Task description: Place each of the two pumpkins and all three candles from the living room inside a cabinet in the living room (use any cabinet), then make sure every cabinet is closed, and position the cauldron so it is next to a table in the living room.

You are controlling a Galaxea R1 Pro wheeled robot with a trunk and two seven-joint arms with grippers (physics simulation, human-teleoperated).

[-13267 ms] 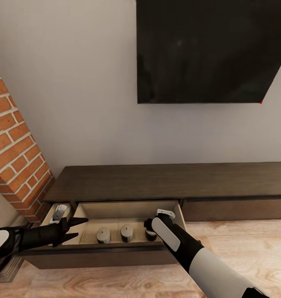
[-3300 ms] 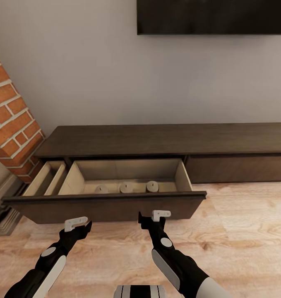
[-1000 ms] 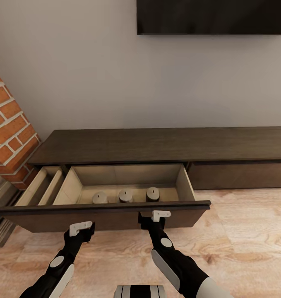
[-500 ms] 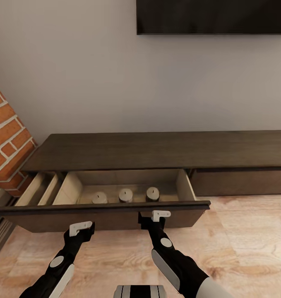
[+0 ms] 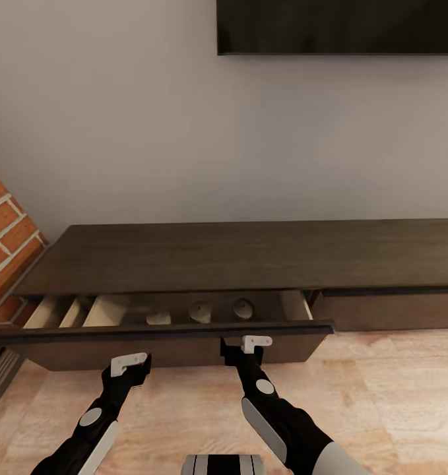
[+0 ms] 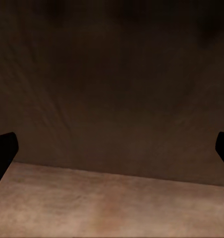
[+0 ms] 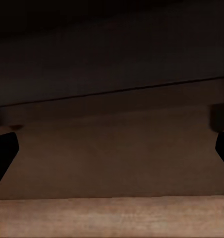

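Wood floor [image 5: 395, 396] fronts the cabinet [image 5: 250, 247], whose long axis runs along the grey wall [image 5: 151, 132]. Its drawer [image 5: 164, 340] stands partly out, holding three candles [image 5: 199, 311] upright. Left pincer [image 5: 128, 365] and right pincer [image 5: 250, 348], both with fingers apart, meet the drawer front.

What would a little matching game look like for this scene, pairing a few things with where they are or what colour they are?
Things:
1. candles
2. cabinet
3. left gripper
4. brick column

Places or colours:
A. at the far left edge, red-orange
B. low against the wall, dark brown top
C. inside the partly open drawer
D. in front of the drawer front, above the wood floor

Pairs: 1-C, 2-B, 3-D, 4-A
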